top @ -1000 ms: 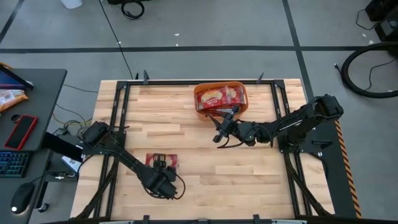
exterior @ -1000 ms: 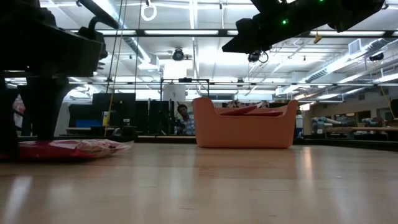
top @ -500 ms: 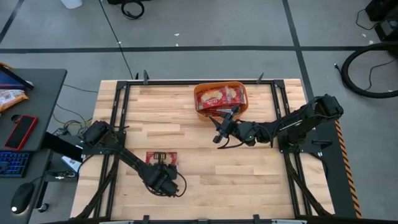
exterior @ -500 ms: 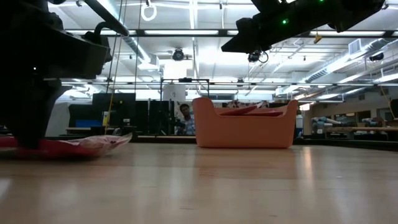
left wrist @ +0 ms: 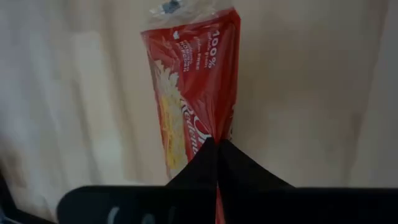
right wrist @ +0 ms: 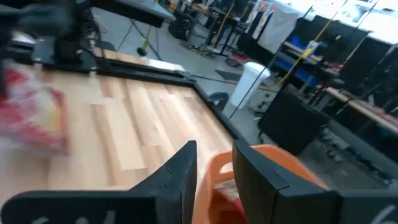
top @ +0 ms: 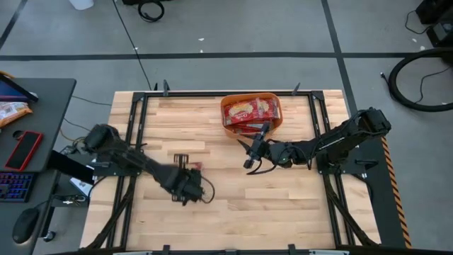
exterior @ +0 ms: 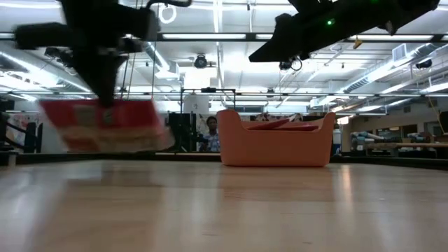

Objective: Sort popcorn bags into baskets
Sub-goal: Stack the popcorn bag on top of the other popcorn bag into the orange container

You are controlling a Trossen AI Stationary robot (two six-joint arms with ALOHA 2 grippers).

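The left hand [top: 185, 185] hovers at about 8 o'clock over the pale wooden plank counter [top: 283, 202], its two dark fingers [left wrist: 211, 158] pinched together on one flat red printed popcorn bag [exterior: 105, 124]. In the low view that packet hangs clear above the counter top, and from overhead only a sliver of it shows beside the hand.

At 12 o'clock, against the far edge, stands the orange smooth-walled plastic tub [top: 277, 122], with several red popcorn packets [top: 249, 111] lying inside it. Bare wood lies between the lifted packet and the tub.

The right hand [top: 249, 159] hovers near the counter's centre, just on the 6 o'clock side of the tub; its fingers are slightly parted and carry nothing. It lies to the right of the way from the left hand to the tub.

Beyond the counter at 9 o'clock is a dark side desk [top: 49, 95] with a plain red slab [top: 23, 150] and a keyboard [top: 14, 187]. In the low view a person [exterior: 211, 133] shows behind the tub's left end.
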